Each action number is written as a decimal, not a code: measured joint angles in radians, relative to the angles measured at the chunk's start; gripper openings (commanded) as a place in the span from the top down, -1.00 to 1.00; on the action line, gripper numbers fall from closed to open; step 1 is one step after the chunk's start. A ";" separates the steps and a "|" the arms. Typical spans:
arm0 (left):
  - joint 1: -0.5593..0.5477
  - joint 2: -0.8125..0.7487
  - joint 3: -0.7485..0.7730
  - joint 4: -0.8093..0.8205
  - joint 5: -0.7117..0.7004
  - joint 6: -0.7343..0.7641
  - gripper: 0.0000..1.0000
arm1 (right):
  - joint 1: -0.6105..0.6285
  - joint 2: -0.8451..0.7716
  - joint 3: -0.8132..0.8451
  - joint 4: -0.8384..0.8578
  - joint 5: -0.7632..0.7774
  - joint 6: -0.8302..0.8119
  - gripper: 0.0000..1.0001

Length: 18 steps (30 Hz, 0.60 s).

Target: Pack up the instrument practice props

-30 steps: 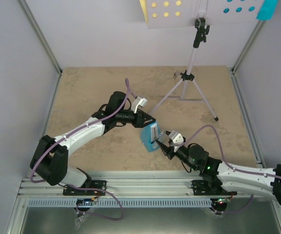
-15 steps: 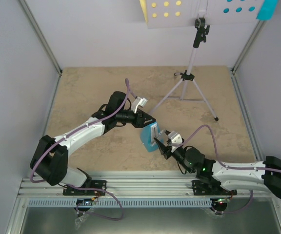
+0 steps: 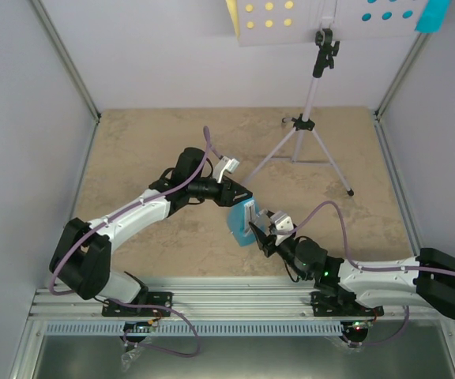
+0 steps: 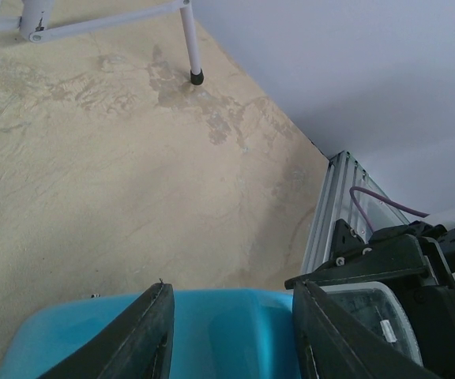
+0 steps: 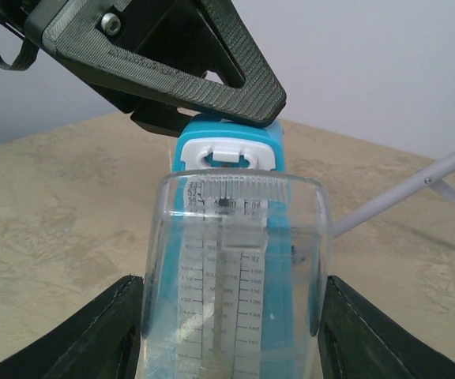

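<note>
Blue metronome [image 3: 242, 221] sat at the near middle of the sandy tabletop [image 3: 148, 142], caught between both of your claws. Your left gripper [image 3: 239, 202] came at it from the far side, jaws drawn narrow and clamped on the blue body; in the left wrist view its fingers [image 4: 144, 335] pressed either flank of the plastic. Your right gripper [image 3: 257, 231] met it from the near side at a middling width, fingers [image 5: 105, 339] hugging both edges of the clear front cover [image 5: 231, 276] with its printed tempo scale. I could not tell whether the base touched the table. The lilac music stand [image 3: 310, 99] stood well apart at the back right, with the yellow sheet [image 3: 232, 16] and the cyan sheet [image 3: 433, 14] on its holed desk [image 3: 322, 22].
</note>
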 measured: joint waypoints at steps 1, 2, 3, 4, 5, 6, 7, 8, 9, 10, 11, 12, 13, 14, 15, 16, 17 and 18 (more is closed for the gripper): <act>0.000 0.003 0.002 0.000 0.000 0.000 0.13 | 0.000 0.000 0.000 0.004 0.001 0.002 0.01; 0.000 0.005 0.003 0.000 0.000 0.000 0.13 | 0.000 0.000 0.000 0.008 0.003 0.003 0.01; 0.000 0.005 0.004 0.000 0.000 0.000 0.13 | 0.000 0.000 0.000 0.012 0.004 0.003 0.02; 0.000 0.006 0.004 0.000 0.000 0.000 0.13 | 0.000 0.001 0.000 0.016 0.006 0.005 0.01; 0.000 0.006 0.004 0.000 0.000 0.000 0.13 | 0.000 0.003 0.000 0.023 0.007 0.005 0.01; 0.000 0.006 0.005 0.000 0.000 0.000 0.13 | 0.000 0.007 0.000 0.029 0.008 0.005 0.01; 0.000 0.006 0.005 0.000 0.000 0.000 0.13 | 0.000 0.010 0.000 0.032 0.009 0.005 0.01; 0.000 0.006 0.006 -0.002 0.000 0.001 0.13 | 0.000 0.017 0.000 0.038 0.011 0.005 0.01; 0.000 0.006 0.006 -0.003 0.000 0.001 0.13 | 0.000 0.023 0.000 0.040 0.011 0.005 0.01; 0.000 0.006 0.007 -0.003 0.000 0.002 0.13 | 0.000 0.031 0.000 0.044 0.013 0.005 0.01; 0.000 0.007 0.008 -0.004 0.000 0.002 0.13 | 0.000 0.037 0.000 0.046 0.013 0.005 0.01; 0.000 0.007 0.008 -0.005 0.000 0.002 0.13 | 0.000 0.046 0.000 0.050 0.015 0.006 0.01; 0.000 0.007 0.008 -0.005 0.000 0.002 0.13 | 0.000 0.052 0.000 0.055 0.015 0.006 0.01; 0.000 0.007 0.008 -0.005 0.000 0.003 0.13 | 0.000 0.056 0.002 0.058 0.016 0.006 0.01; 0.000 0.007 0.008 -0.005 0.000 0.003 0.14 | 0.000 0.061 0.003 0.061 0.018 0.006 0.01; 0.000 0.007 0.008 -0.005 0.000 0.003 0.14 | 0.000 0.065 0.005 0.064 0.019 0.007 0.01; 0.000 0.007 0.008 -0.005 0.000 0.003 0.14 | 0.000 0.068 0.005 0.067 0.019 0.008 0.01; 0.000 0.007 0.008 -0.005 0.001 0.003 0.14 | 0.000 0.069 0.005 0.069 0.020 0.009 0.02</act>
